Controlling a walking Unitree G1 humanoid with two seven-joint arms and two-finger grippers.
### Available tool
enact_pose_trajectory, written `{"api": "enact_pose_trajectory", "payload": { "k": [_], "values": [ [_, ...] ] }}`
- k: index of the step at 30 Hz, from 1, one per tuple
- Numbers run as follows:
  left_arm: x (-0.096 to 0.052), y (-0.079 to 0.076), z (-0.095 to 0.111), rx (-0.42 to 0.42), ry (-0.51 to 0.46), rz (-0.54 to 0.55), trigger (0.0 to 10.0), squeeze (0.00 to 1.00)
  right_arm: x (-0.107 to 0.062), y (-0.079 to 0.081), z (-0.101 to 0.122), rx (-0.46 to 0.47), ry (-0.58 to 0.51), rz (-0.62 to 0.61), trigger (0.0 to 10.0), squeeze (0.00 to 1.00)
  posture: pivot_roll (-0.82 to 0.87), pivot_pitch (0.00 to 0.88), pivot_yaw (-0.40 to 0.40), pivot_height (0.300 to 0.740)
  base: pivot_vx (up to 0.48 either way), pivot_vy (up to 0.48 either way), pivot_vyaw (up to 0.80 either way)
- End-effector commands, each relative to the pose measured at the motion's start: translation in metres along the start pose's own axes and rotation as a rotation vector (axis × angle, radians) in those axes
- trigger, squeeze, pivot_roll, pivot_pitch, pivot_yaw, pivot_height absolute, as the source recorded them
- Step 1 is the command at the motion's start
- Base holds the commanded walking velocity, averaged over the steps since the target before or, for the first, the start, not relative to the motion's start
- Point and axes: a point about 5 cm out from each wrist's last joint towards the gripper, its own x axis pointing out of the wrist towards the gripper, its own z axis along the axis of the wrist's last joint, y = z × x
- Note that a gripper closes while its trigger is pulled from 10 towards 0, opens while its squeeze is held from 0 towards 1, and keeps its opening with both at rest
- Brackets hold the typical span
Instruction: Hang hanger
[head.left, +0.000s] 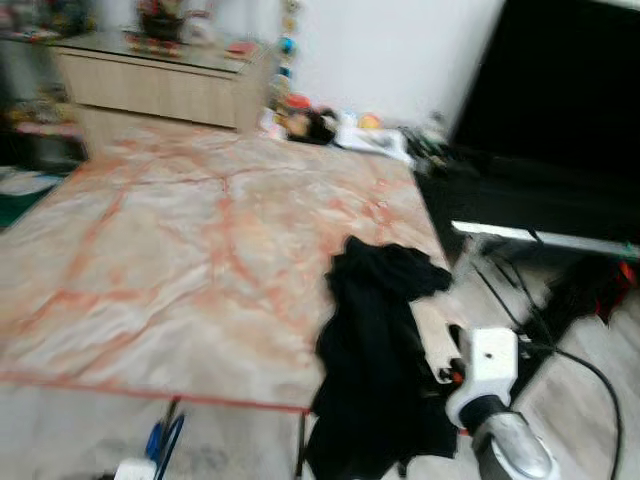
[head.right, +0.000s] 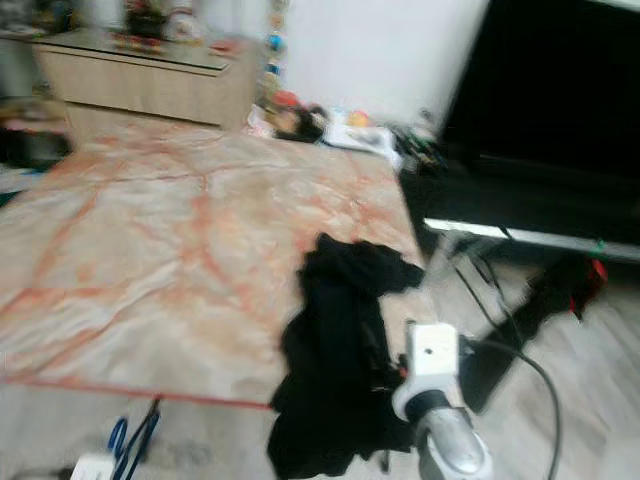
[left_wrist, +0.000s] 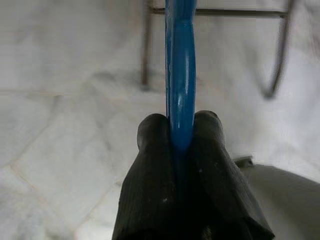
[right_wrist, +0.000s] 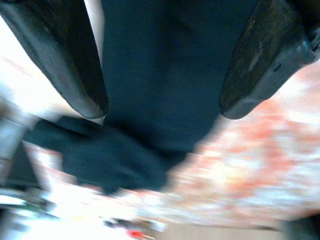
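A blue hanger (left_wrist: 180, 75) is clamped between the black fingers of my left gripper (left_wrist: 180, 131), which is shut on it low at my left; the hanger (head.left: 160, 438) hangs just below the table's front edge. A black garment (head.left: 378, 350) lies crumpled on the front right corner of the marble-patterned table (head.left: 180, 260) and droops over its edge. My right arm (head.left: 487, 368) reaches in beside the cloth. My right gripper (right_wrist: 162, 107) is open, with its fingers astride the dark garment (right_wrist: 165, 75).
A wooden sideboard (head.left: 160, 85) stands at the back left. A big black screen and cabinet (head.left: 560, 110) stand to the right, with cables (head.left: 590, 375) on the pale floor. Toys and clutter (head.left: 320, 125) sit beyond the table's far end. Both eye views are blurred.
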Motion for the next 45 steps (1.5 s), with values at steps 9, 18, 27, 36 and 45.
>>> {"api": "enact_pose_trajectory", "payload": {
  "k": [9, 18, 27, 36, 45],
  "values": [
    [-0.007, -0.001, -0.019, -0.011, 0.069, -0.009, 10.0, 0.0, -0.005, -0.017, -0.026, 0.075, 0.066, -0.11, 10.0, 0.0, 0.1, 0.0, -0.094, 0.74, 0.0, 0.0, 0.0],
    [-0.007, -0.002, -0.019, 0.019, 0.071, -0.024, 10.0, 0.0, -0.018, -0.038, -0.084, 0.292, 0.215, -0.307, 10.0, 0.0, 0.11, 0.0, -0.093, 0.74, 0.0, -0.062, 0.0],
    [-0.008, 0.0, -0.021, 0.031, 0.083, -0.023, 10.0, 0.0, -0.022, -0.053, -0.088, 0.276, 0.132, -0.431, 10.0, 0.0, 0.11, 0.0, -0.088, 0.74, 0.0, -0.278, 0.0],
    [-0.008, -0.002, -0.024, 0.03, 0.105, -0.032, 10.0, 0.0, -0.02, -0.05, -0.041, 0.142, -0.149, -0.39, 10.0, 0.0, 0.1, 0.0, -0.083, 0.74, 0.0, -0.28, 0.0],
    [-0.008, -0.006, -0.025, 0.034, 0.118, -0.042, 10.0, 0.0, -0.026, -0.048, -0.067, 0.135, -0.043, -0.405, 10.0, 0.0, 0.11, 0.0, -0.085, 0.74, 0.0, -0.291, 0.0]
  ]
}}
